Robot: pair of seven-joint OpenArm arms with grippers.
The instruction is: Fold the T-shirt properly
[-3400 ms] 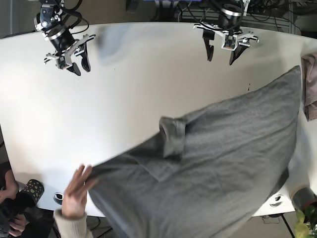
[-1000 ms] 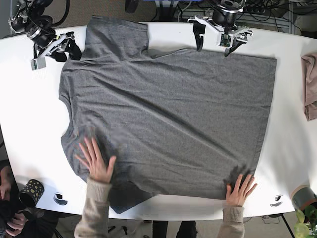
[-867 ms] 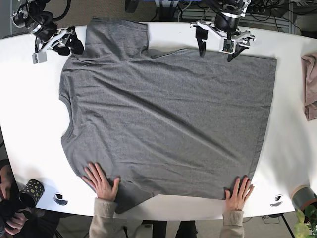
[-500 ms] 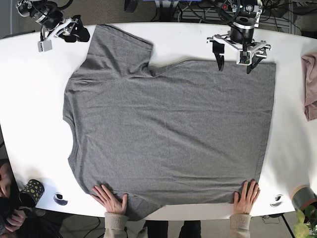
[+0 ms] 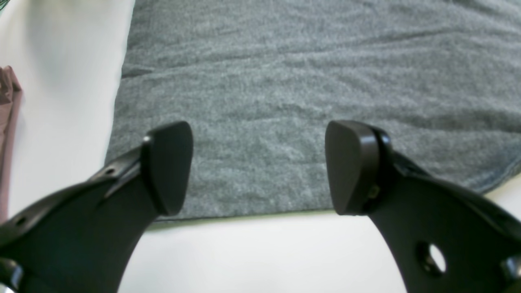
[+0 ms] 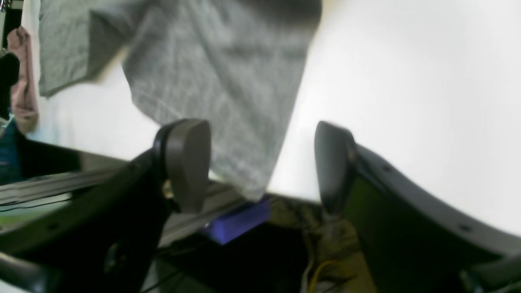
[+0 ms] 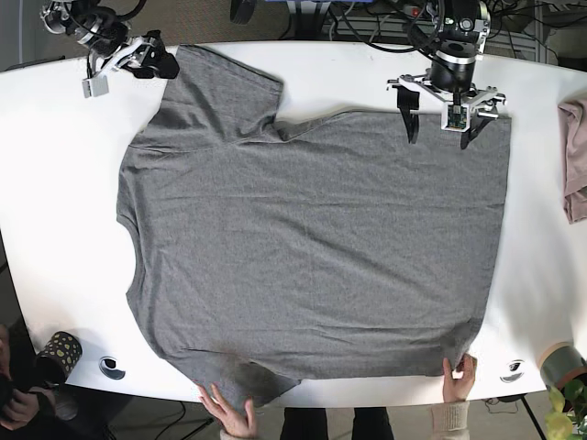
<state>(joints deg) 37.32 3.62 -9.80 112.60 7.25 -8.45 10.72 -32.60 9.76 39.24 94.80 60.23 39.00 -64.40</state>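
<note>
A grey T-shirt (image 7: pixel 312 229) lies spread flat on the white table (image 7: pixel 55 183), collar at the left, hem at the right. My left gripper (image 7: pixel 439 136) is open and hovers over the shirt's far hem corner. In the left wrist view the left gripper (image 5: pixel 258 167) straddles the cloth (image 5: pixel 285 81) just inside its edge. My right gripper (image 7: pixel 158 66) is open at the far sleeve. In the right wrist view the right gripper (image 6: pixel 260 162) frames the sleeve (image 6: pixel 228 81) at the table's back edge. Neither holds anything.
A person's hands (image 7: pixel 229 412) (image 7: pixel 456 376) rest at the shirt's near edge. A pink cloth (image 7: pixel 576 156) lies at the right edge, also in the left wrist view (image 5: pixel 6 122). A dotted cup (image 7: pixel 57 353) and a potted plant (image 7: pixel 559 362) stand at the front corners.
The person spread the shirt flat, and their hands slid back to the table's front edge. My left gripper moved right toward the hem corner. My right gripper moved right to the sleeve.
</note>
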